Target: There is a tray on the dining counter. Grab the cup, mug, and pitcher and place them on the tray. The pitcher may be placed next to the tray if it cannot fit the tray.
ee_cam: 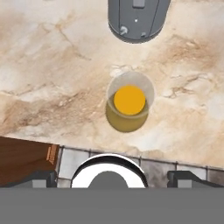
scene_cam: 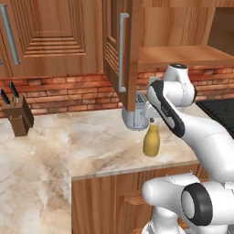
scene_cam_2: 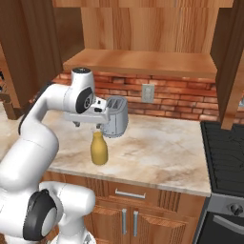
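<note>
So the pitcher (scene_cam: 151, 141) is sitting upright on the marbled kitchen counter (scene_cam: 91, 141), near its front edge, and everything else lines up around it. The grey toaster (scene_cam_2: 116, 122) is right behind the pitcher, toward the brick wall (scene_cam: 68, 93), close but with a little gap of stone showing between them in the hand view. The gripper (scene_cam_2: 98, 127) hangs higher than the pitcher, off to its front-left, with its fingers spread wide, nothing in them and not touching the pitcher. An open wooden cabinet door (scene_cam: 119, 50) hangs above and behind the pitcher, in front of the toaster in the left base view. Far left of the pitcher there's a knife block (scene_cam: 18, 114); to its right, a black stove (scene_cam_2: 226, 152).
</note>
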